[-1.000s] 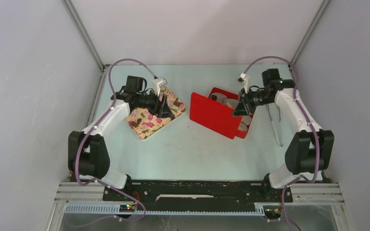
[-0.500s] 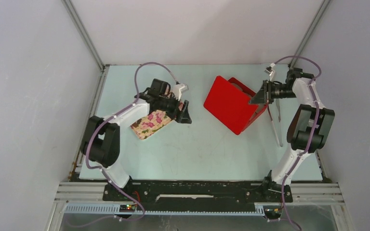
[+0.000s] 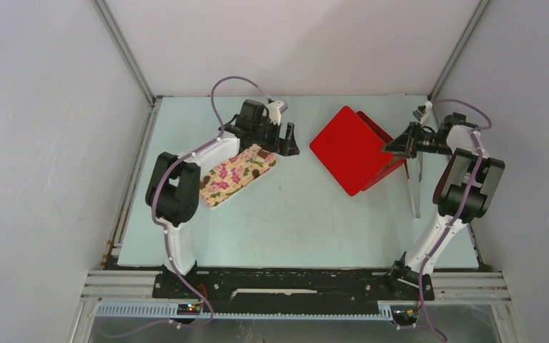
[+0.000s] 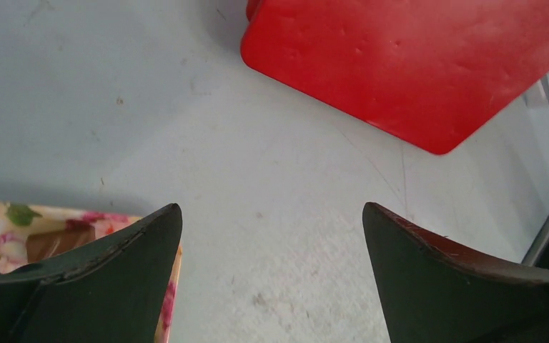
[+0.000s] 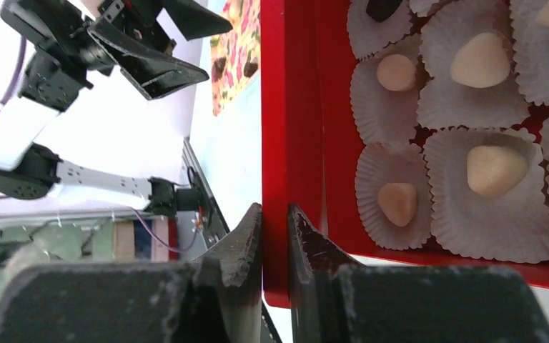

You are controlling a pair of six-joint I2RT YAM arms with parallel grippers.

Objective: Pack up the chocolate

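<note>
- top external: the black two-finger left claw (image 3: 287,140) hangs just beyond the flower-print rectangular tray (image 3: 237,174); the right claw (image 3: 394,146) meets the tilted red plastic box lid (image 3: 349,147).
- left wrist: jaws wide apart, empty; a dark brown chocolate lump (image 4: 46,243) lies on the tray.
- right wrist: jaws nearly closed, pinching the lid's edge; cream chocolate lumps (image 5: 495,171) sit in white paper cups (image 5: 457,229). they are probably light, smooth and easily marked, so pinch gently across the sides.

A pale blue-green tabletop (image 3: 286,214), scuffed and speckled in places, is boxed in by plain grey-white walls (image 3: 43,143) on three sides. Slim aluminium posts (image 3: 124,50) run up the back corners. A black bar (image 3: 293,279) crosses the near edge above a slotted metal rail (image 3: 286,311) (the light is soft and even, the shadows faint).
</note>
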